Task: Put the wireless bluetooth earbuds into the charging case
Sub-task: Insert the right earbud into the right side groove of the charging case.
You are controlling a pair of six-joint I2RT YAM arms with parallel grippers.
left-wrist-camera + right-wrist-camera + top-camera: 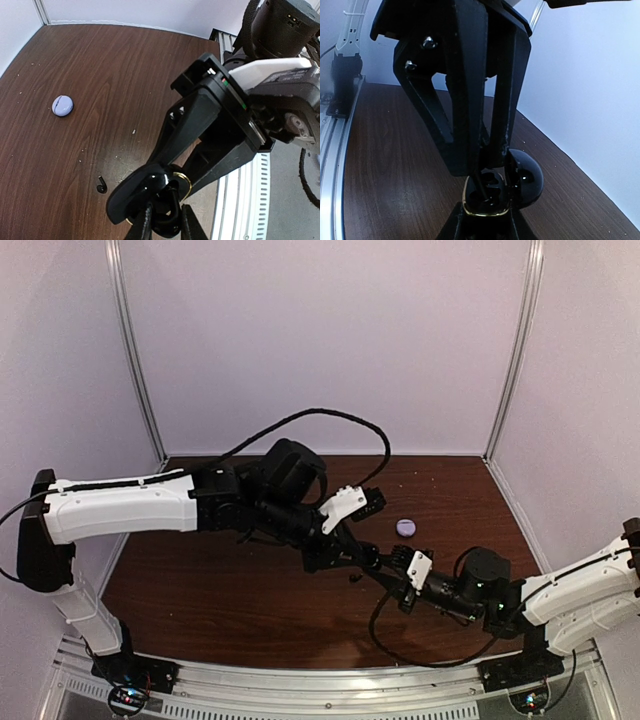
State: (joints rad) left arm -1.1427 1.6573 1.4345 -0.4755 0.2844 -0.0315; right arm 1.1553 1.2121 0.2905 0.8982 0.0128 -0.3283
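Right wrist: black case (487,196) is clamped by right gripper (487,222) (lid open, steadied) so earbud (481,189) pinched by left gripper (481,172) can be seated.

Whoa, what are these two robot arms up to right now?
The right gripper holds an open black charging case over the wooden table. The left gripper reaches down into the case's opening, fingertips close together. It seems to be seating an earbud, though none shows clearly there. One black earbud lies loose on the wood, and a closed lavender case sits farther off.
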